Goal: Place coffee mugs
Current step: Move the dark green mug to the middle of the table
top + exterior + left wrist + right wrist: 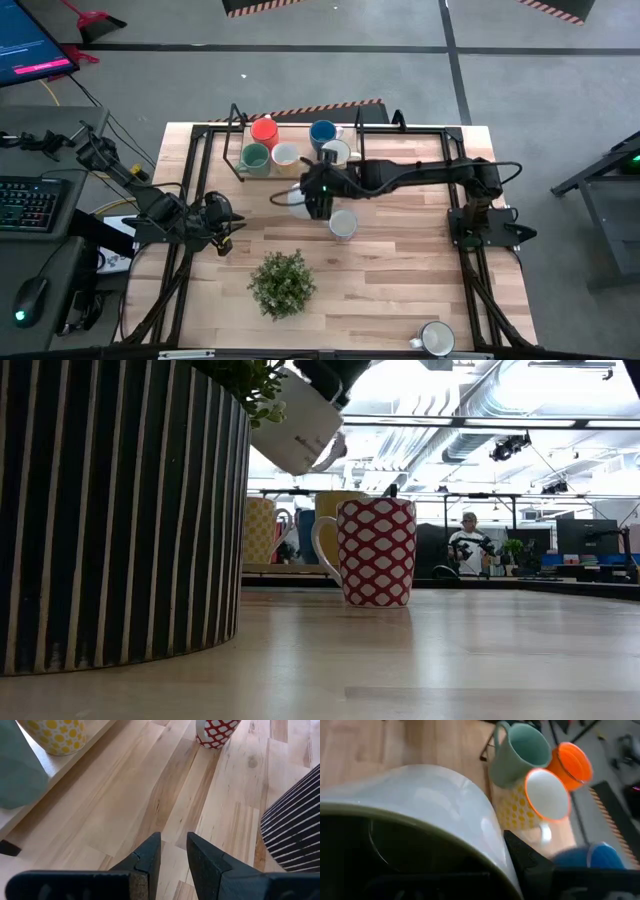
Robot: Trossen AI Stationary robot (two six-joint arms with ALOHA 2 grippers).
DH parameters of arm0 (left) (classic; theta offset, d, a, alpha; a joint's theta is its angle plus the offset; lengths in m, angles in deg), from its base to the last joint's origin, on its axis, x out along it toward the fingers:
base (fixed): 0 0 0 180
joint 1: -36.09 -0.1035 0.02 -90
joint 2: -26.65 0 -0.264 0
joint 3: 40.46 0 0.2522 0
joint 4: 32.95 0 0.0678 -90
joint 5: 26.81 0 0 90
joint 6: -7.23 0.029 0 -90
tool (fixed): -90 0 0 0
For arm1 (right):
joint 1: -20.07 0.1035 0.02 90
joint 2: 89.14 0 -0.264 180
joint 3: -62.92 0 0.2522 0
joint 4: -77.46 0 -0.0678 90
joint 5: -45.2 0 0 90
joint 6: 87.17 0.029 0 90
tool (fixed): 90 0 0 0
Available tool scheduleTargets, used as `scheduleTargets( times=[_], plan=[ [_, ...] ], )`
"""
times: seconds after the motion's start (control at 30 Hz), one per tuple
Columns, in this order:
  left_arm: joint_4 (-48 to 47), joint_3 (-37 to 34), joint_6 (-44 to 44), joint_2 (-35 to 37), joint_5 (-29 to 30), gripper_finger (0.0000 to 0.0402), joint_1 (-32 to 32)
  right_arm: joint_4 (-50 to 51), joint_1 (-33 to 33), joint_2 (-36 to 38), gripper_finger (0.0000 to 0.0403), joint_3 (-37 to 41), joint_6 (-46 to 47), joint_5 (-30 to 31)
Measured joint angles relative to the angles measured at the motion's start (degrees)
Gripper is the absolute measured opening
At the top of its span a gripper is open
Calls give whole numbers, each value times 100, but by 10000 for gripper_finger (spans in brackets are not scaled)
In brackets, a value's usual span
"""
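Five mugs (285, 147) already sit clustered at the tabletop's far edge. Right gripper (312, 200), jaws clamped, carries a white mug (296, 420) aloft; two mugs remain. Left gripper (172, 857) waits half-open, empty, left edge.

Two dark jointed arms with black cables; left claw (172, 851) has tapered matte-black fingers.

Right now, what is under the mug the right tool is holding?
The white mug hangs tilted in the right tool, clear of the table. Bare wood shows around it; the spot directly beneath is bare too. The red-patterned mug stands beside, not under.
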Motion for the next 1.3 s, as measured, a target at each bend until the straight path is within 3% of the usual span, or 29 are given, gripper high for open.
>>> scheduleTargets(
  times=[0.17, 0.6, 1.3],
  plan=[
    [0, 0, 13, -1, 70, 81, 1, -420, -352, -146, 0, 0, -291, -922],
    [26, -2, 92, 0, 111, 81, 1, -663, -397, -740, 0, 0, -523, -1684],
    [42, -2, 92, 1, 114, 81, 1, -759, 80, -1370, 0, 0, -342, -1730]
  ],
)
